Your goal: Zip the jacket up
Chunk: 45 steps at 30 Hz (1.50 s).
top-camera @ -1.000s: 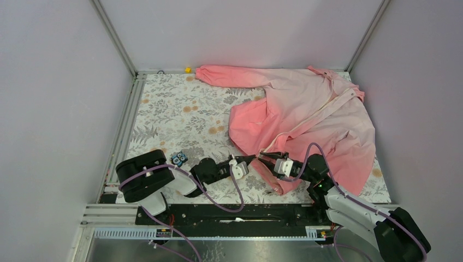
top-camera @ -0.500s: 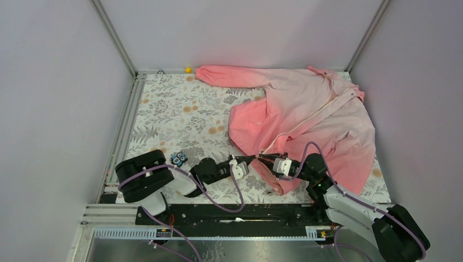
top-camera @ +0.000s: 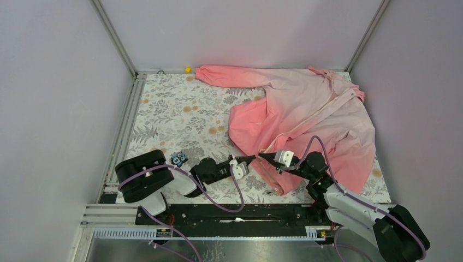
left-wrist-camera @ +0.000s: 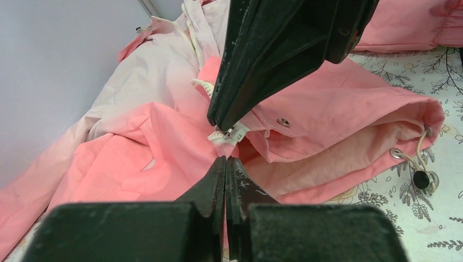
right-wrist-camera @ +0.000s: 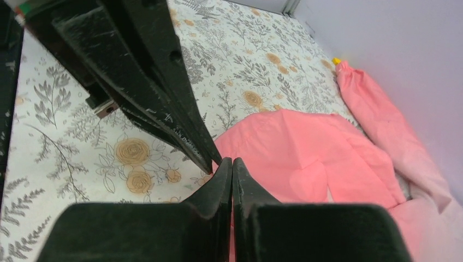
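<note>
The pink jacket lies spread over the right half of the flowered mat, its white zipper running from the near hem up to the collar. My left gripper and right gripper meet tip to tip at the zipper's lower end. In the left wrist view my left gripper is shut on pink fabric just below the white zipper end, and the right gripper's fingers pinch that end from above. In the right wrist view my right gripper is shut, with the jacket behind it.
A small blue object sits on the mat beside the left arm. A yellow piece lies at the far edge by the sleeve cuff. A hem drawstring with a black toggle lies at the right. Walls enclose the mat.
The right wrist has shifted slightly away from the near edge. Both gripper tips stay together at the zipper's lower end. The left arm has not moved.
</note>
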Each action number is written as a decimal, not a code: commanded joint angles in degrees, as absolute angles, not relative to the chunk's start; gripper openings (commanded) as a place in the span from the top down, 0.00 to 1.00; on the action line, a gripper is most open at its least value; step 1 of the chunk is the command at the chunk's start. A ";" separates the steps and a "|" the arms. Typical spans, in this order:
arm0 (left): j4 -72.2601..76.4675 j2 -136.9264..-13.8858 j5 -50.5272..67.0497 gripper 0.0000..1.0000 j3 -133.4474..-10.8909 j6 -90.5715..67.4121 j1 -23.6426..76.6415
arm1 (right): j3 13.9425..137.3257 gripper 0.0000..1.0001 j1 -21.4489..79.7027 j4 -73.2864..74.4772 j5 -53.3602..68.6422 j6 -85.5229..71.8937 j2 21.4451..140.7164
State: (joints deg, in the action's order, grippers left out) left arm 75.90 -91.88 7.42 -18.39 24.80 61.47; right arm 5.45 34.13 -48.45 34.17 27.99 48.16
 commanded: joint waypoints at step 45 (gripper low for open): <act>36.52 -74.94 -8.53 0.30 -30.24 -54.08 63.46 | 25.10 1.00 18.65 -16.43 14.93 -25.28 57.89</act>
